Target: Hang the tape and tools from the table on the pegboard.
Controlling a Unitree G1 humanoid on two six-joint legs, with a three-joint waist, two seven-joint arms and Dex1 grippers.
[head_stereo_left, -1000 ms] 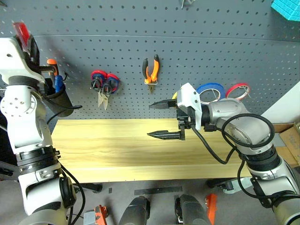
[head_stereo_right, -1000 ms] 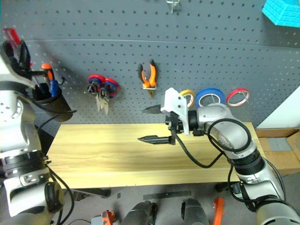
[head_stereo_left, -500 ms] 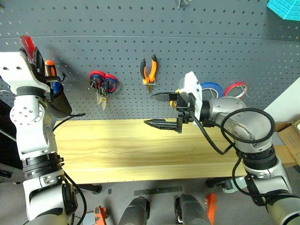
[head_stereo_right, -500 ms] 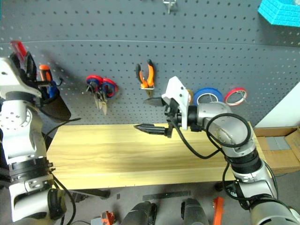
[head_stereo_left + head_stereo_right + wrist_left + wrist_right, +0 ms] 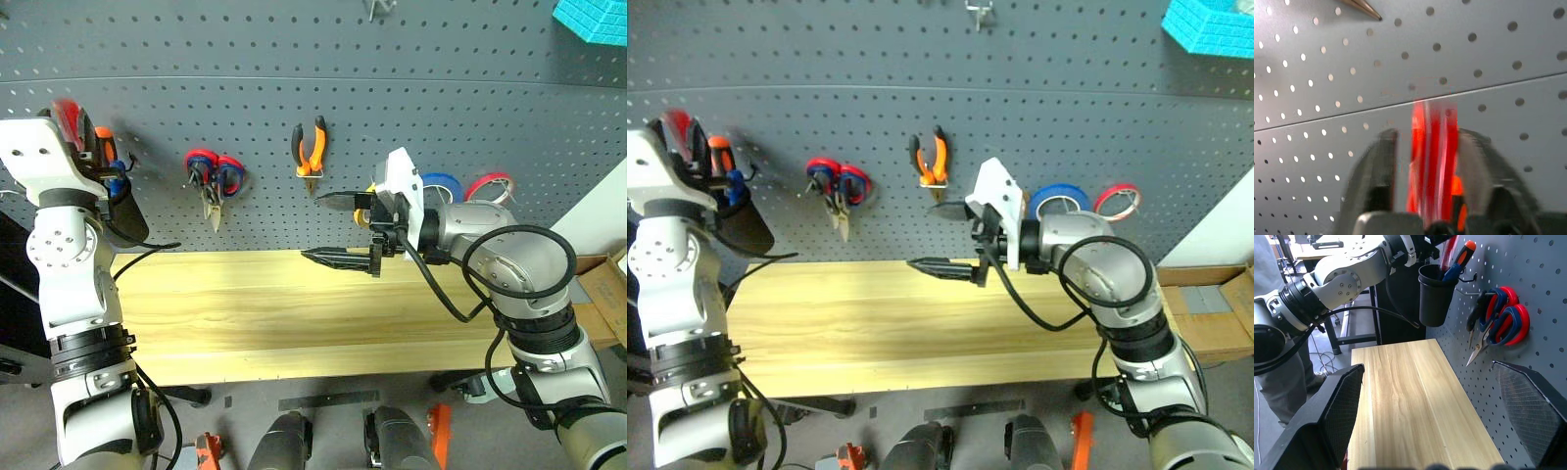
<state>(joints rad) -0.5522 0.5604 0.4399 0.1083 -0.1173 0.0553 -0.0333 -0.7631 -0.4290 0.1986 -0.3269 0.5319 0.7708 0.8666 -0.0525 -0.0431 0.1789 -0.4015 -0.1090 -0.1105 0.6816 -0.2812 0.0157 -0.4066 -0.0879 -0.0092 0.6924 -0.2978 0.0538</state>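
Pegboard (image 5: pixel 411 108) spans the far wall; table (image 5: pixel 294 323) in front is bare, pliers (image 5: pixel 313 147) already hung. Red-handled screwdriver (image 5: pixel 1432 156) is far left at the black cup (image 5: pixel 1436 293). Judgement: let it drop straight into the cup, back out without snagging the handle. Left gripper (image 5: pixel 1430 161): fingers parted around the handle, contact unclear. Right gripper (image 5: pixel 338 227): spread wide, empty, mid-table.

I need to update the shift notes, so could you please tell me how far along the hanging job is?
Nearly done: the table is bare, and the pliers, scissors and tape rolls hang on the pegboard. The left claw has the red-handled screwdriver between its fingers above the black cup; only that is left.
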